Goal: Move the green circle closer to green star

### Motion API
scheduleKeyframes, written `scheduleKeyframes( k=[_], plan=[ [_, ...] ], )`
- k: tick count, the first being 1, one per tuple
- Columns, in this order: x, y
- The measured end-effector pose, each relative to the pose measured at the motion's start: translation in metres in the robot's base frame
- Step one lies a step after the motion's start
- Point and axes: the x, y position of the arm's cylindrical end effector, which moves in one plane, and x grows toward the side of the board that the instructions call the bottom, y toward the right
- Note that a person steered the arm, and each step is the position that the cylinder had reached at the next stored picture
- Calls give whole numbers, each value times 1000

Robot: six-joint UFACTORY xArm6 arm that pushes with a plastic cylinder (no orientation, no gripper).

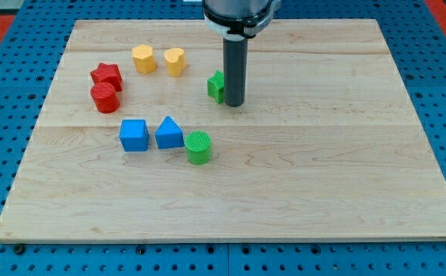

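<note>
The green circle (198, 147) stands on the wooden board (323, 153) a little below and left of its middle. The green star (216, 86) sits nearer the view's top, partly hidden by my rod. My tip (234, 104) rests on the board right against the green star's right side, well above and to the right of the green circle.
A blue triangle (168, 133) and a blue cube (134, 135) lie just left of the green circle. A red star (107, 75) and red cylinder (104, 98) sit at the left. A yellow hexagon (144, 58) and yellow heart (175, 60) lie near the top.
</note>
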Motion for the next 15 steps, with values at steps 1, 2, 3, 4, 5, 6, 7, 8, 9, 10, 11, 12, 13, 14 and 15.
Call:
scheduleKeyframes(
  k=[1, 2, 3, 4, 5, 6, 7, 8, 9, 10, 11, 12, 13, 14, 15],
  plan=[
    [-30, 0],
    [11, 36],
    [94, 50],
    [124, 1],
    [137, -12],
    [139, -27],
    [135, -69],
    [105, -14],
    [65, 21],
    [48, 44],
    [85, 47],
    [102, -21],
    [109, -43],
    [95, -27],
    [55, 6]
  ],
)
